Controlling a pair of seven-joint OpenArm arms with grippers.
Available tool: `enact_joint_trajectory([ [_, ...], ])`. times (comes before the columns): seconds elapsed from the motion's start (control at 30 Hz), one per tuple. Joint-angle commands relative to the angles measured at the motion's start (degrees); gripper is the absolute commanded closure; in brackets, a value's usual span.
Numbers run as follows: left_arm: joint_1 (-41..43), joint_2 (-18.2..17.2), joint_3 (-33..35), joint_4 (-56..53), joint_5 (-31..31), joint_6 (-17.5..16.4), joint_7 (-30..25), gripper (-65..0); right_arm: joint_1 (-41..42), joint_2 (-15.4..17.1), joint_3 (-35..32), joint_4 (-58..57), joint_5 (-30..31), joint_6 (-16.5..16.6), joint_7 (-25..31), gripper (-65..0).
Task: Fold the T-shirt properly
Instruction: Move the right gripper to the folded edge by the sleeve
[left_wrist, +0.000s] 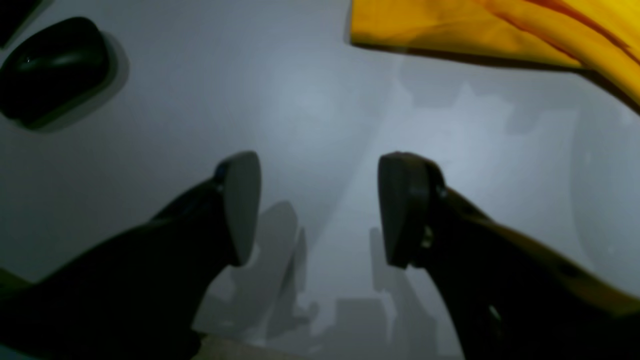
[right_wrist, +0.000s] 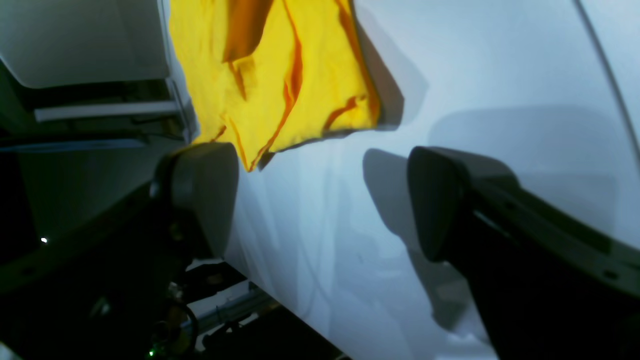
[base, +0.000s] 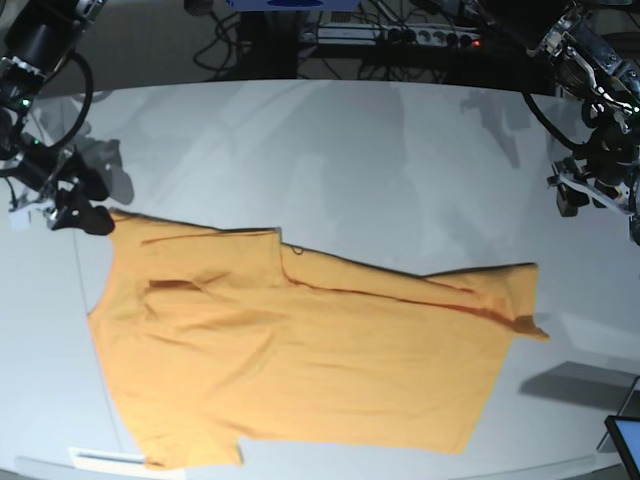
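Left wrist view: my left end effector (left_wrist: 320, 210) is part open over bare table (left_wrist: 310, 100), the T-shirt (left_wrist: 480, 30) at one o'clock. Right wrist view: my right end effector (right_wrist: 320, 200) gapes empty, the cloth's corner at eleven o'clock. Base view: the shirt lies flat at six o'clock, looks thin and limp, so I'd pinch hems or sleeve edges.

The T-shirt (base: 300, 360) is plain orange-yellow with no print, its creases darker orange in the right wrist view. The surface (base: 380, 160) is pale grey-white. Both hands are black, with grey finger pads (left_wrist: 243, 205). At upper left of the left wrist view sits a glossy black object (left_wrist: 52, 67).
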Motion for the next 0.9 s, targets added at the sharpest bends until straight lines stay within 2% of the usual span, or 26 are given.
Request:
enact_joint_trajectory([
  [0.0, -0.63, -0.92, -0.19, 0.87, -0.58, -0.08, -1.38, -36.6, 1.41, 1.19, 0.18, 0.63, 1.74, -0.09, 0.18, -52.2],
  [0.07, -0.63, -0.92, -0.19, 0.87, -0.58, -0.08, -1.38, -36.6, 2.03, 1.11, -0.17, 0.63, 1.74, -0.09, 0.18, -52.2],
  [0.23, -0.81, -0.92, -0.01, 0.87, -0.58, -0.08, -1.38, -36.6, 3.52, 1.02, -6.06, -1.92, 2.01, 0.08, 1.85, -51.9],
  [0.4, -1.60, -1.10, -0.19, 0.87, -0.58, -0.08, -1.38, -36.6, 4.22, 1.37, -6.94, -7.63, 1.83, 0.17, 3.61, -51.8],
  [0.63, -1.86, -0.92, 0.08, 0.87, -0.58, -0.08, -1.38, -36.6, 6.07, 1.02, -7.21, -7.46, 1.83, 0.17, 3.08, -51.8],
  [0.87, -1.95, -0.92, -0.19, 0.87, -0.58, -0.08, -1.38, -36.6, 8.00, 1.02, -12.22, -7.46, 1.92, 0.26, 3.52, -51.5],
])
